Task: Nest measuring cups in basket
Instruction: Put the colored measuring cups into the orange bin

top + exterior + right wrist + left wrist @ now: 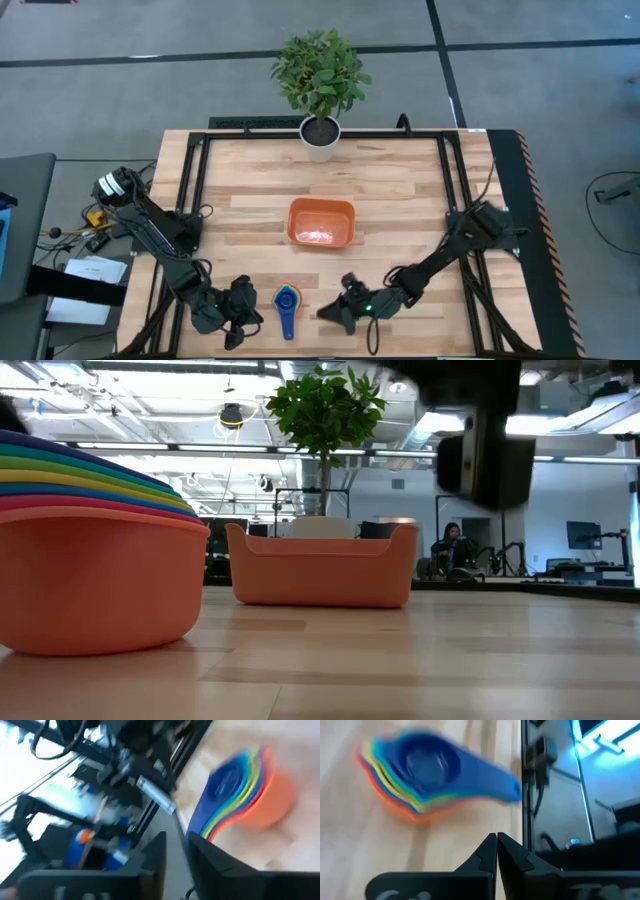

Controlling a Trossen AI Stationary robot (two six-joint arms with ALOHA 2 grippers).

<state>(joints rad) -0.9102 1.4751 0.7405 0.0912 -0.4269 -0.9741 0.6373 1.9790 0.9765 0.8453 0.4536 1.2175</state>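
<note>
The measuring cups [288, 298] sit nested in one rainbow stack, bowls down on the table near its near edge. The blue one is on top and its handle [288, 326] points to the near edge. The stack also shows in the low view [90, 560] and in both wrist views [420, 775] [245, 790]. The orange basket [320, 222] stands at mid-table, beyond the stack. My left gripper [240, 314] hovers left of the stack, shut [496, 847]. My right gripper [336, 312] hovers right of it, fingers slightly apart [176, 852].
A white pot with a green plant [320, 135] stands at the far edge, behind the basket. Black frame rails [195, 190] run along the table's left and right sides. Bare wood lies between stack and basket. One person sits in the room beyond [450, 545].
</note>
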